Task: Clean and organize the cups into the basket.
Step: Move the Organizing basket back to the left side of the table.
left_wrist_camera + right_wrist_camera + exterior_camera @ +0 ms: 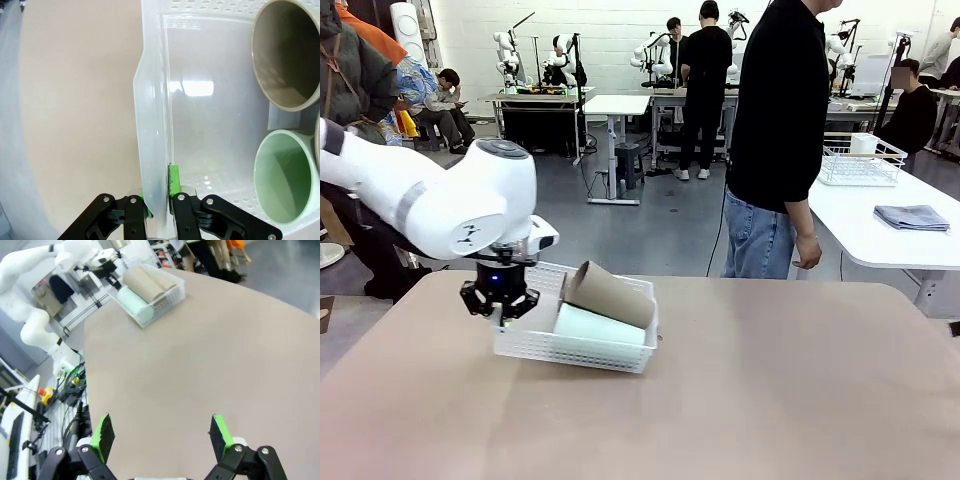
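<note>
The left claw point(501, 300) is clenched on the rim of the basket point(535, 345), pinching the left-hand wall between its green pads point(174, 181), and the basket sits tipped, its left end raised off the worktop point(770, 400) while the right end rests on it. Inside lie a brown cup point(610, 294) and a mint green cup point(598, 327), both on their sides, the brown one stacked above the green. Over on the other side, the right claw point(162, 437) hangs released, jaws spread wide above bare worktop, well apart from the basket.

Here is the risk: the grip is on a thin edge of flexible plastic, so the wall could slide out of the pads and drop the basket. With the tilt as it is, the brown cup looks ready to roll toward the low right end or over the rim.

The left wrist view gives the pinch itself and the open mouths of the cups, plus the edge of what may be a third at its right border. The front view gives the tilt and a person point(780, 140) standing beyond the worktop. The right wrist view shows the basket from afar.
</note>
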`<state>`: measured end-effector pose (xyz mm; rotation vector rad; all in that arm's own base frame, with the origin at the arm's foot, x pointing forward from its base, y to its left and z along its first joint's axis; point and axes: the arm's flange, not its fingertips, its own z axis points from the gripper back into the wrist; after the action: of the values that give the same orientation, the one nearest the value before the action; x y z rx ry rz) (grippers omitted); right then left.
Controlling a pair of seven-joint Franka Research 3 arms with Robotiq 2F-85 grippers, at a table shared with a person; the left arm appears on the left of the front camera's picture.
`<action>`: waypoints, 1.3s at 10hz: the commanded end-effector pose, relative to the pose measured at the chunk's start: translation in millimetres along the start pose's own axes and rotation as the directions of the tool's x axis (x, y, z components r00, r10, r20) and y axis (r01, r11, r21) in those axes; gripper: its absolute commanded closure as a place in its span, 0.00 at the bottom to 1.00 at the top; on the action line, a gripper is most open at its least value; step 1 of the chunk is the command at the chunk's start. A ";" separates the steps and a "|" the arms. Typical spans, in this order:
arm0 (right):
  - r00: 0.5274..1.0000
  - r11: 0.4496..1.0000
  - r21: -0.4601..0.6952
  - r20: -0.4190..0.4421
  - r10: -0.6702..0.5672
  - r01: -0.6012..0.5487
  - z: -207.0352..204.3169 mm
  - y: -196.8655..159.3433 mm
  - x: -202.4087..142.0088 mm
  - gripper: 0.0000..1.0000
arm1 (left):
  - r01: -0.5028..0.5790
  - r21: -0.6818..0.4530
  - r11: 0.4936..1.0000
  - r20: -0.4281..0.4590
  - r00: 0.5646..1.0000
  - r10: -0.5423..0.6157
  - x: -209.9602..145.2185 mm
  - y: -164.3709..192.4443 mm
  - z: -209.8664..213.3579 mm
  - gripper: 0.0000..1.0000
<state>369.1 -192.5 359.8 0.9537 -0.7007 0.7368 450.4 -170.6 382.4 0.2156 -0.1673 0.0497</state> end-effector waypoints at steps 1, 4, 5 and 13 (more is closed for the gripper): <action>0.995 0.995 -0.054 0.054 -0.084 0.087 26.2 11.0 -5.9 0.00 | 0.019 0.034 0.999 0.044 0.999 -0.021 -3.4 20.9 -8.0 0.94; 0.999 0.999 -0.034 0.023 -0.042 0.043 17.9 2.5 -8.4 0.00 | 0.005 0.025 1.000 0.001 1.000 -0.005 -0.5 24.1 -8.4 0.94; 0.999 0.999 -0.034 0.023 -0.042 0.043 17.9 2.5 -8.4 0.00 | 0.005 0.025 1.000 0.001 1.000 -0.005 -0.5 24.1 -8.4 0.94; 0.803 0.811 0.138 0.119 -0.584 0.569 89.6 -11.3 -51.6 0.00 | 0.016 0.053 0.998 0.004 1.000 -0.017 17.2 120.4 -13.4 0.94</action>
<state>334.2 -277.1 335.5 1.1994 -0.4560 0.1752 465.3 -57.9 394.9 0.2651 -0.1543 0.0488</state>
